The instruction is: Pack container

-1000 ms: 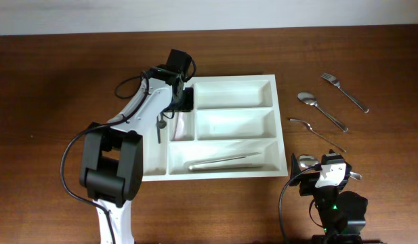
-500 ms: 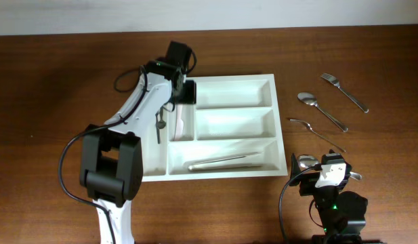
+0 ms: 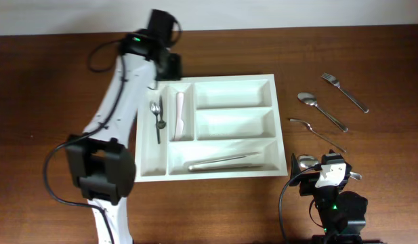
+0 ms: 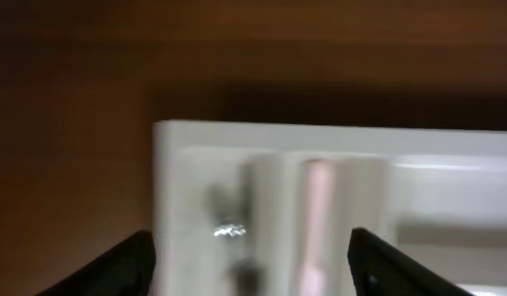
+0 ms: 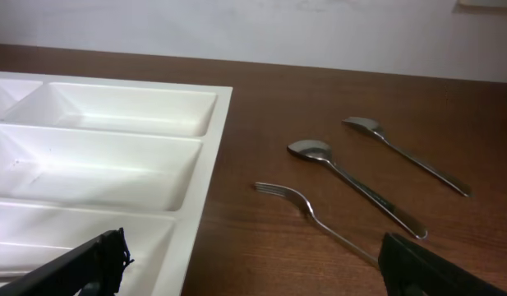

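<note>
The container [image 3: 229, 79] is a white tray with five compartments in the middle of the table. Its leftmost narrow slot holds a dark metal utensil [image 3: 156, 118], and the slot beside it holds a pale pinkish utensil [image 3: 179, 115]. A silver knife [image 3: 225, 161] lies in the long front compartment. My left gripper [image 3: 169, 68] hovers open over the tray's far left corner, holding nothing. In the blurred left wrist view, the container's rim [image 4: 319, 136] and the pale utensil [image 4: 319, 214] show ahead of that gripper [image 4: 253, 271]. My right gripper [image 5: 253, 271] rests open at the front right, also holding nothing.
Four loose pieces of cutlery lie on the wood right of the tray: a fork [image 3: 344, 91], two spoons [image 3: 320, 110] and a thin fork [image 3: 316, 132]. The right wrist view shows the thin fork [image 5: 319, 218], the spoon [image 5: 352, 177] and the tray's near wall [image 5: 208, 197].
My left gripper has opened wider and drawn back from the second narrow slot to the tray's far left corner. The pale utensil now lies uncovered in that slot. The right arm has not moved.
</note>
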Robot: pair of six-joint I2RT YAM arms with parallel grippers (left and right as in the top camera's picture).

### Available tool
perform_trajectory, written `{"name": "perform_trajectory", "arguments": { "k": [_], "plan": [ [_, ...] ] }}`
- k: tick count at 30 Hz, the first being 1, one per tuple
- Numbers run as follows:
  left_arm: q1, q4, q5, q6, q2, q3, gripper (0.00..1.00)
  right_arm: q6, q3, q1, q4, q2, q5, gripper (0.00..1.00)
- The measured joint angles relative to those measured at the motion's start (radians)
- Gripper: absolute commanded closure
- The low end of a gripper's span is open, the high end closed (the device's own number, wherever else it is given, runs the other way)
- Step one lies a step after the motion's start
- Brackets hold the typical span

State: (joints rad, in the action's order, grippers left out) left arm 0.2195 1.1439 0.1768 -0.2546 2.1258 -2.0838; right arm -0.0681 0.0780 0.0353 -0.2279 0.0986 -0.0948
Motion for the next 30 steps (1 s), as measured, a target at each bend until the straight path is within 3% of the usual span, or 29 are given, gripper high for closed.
{"name": "perform_trajectory", "arguments": {
  "k": [10,18,30],
  "plan": [
    [-0.243,0.069,0.035,0.0,-0.044,-0.031,0.2,0.001,0.0,0.0,0.0,0.0,0.0,0.01],
    [-0.375,0.06,0.04,-0.003,-0.166,-0.044,0.01,0.0,0.0,0.0,0.0,0.0,0.0,0.01],
    [-0.413,0.069,0.041,-0.003,-0.172,-0.046,0.01,0.0,0.0,0.0,0.0,0.0,0.0,0.01]
  ]
}}
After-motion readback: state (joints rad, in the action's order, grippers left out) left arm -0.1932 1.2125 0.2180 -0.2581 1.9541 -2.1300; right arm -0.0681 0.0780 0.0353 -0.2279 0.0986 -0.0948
